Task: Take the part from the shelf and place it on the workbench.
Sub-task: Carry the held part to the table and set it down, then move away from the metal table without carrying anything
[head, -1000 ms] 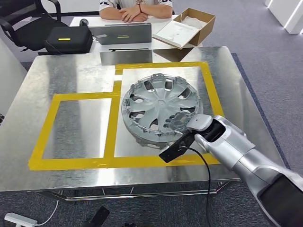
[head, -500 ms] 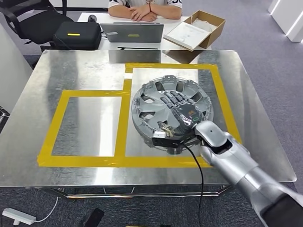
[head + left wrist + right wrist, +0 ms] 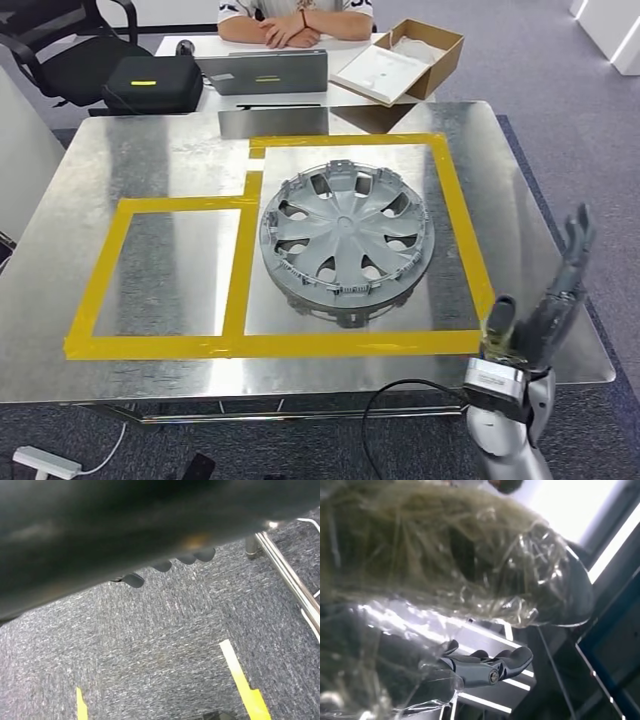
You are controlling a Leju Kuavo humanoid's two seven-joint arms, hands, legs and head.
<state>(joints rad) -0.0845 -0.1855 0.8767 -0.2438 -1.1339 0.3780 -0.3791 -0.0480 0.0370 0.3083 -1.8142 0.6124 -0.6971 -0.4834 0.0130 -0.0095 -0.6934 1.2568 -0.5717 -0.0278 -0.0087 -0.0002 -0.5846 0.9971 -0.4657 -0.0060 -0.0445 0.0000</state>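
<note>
Right hand (image 3: 540,310) spread, holding nothing

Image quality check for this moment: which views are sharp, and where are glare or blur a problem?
Head view: sharp, with streaky reflections on the steel workbench and the wheel cover clearly readable. Left wrist view: a dark blurred mass across the top, carpet in focus. Right wrist view: smeared, glary film over the lens, bright ceiling light.

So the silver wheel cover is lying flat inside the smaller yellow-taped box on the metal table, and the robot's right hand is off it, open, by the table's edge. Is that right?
Not quite. The head view shows the wheel cover lying flat inside the larger yellow-taped box, the one on the robot's right side of the metal table, not the smaller one. The rest holds: the right hand is off it, open, by the table's edge.
</note>
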